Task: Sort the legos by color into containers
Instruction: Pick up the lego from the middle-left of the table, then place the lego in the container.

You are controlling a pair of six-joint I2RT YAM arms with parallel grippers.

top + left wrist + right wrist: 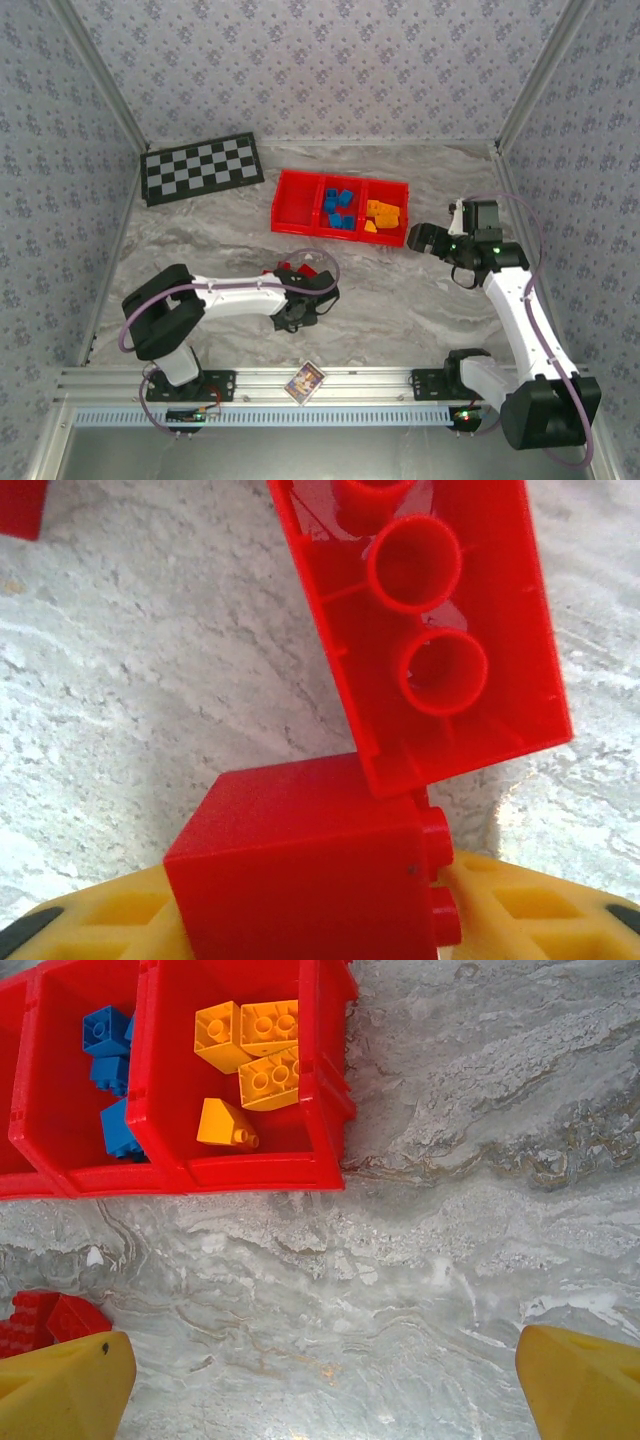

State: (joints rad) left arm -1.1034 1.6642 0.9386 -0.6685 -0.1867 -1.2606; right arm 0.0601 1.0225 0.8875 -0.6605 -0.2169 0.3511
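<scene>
Red lego (300,875) in left end effector (320,925), hollow brick (470,630) touching

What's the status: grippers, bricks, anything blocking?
Left gripper shut on small red plastic brick; right gripper open, empty. Blue bricks and orange-yellow bricks binned in long red plastic tray; more red bricks loose on marble tabletop. Nothing blocking tray.

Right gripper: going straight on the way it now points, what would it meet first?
Probably the near right corner of the red tray, by the orange-yellow legos; the right gripper has only bare table between its fingers, though depth is unclear.
</scene>
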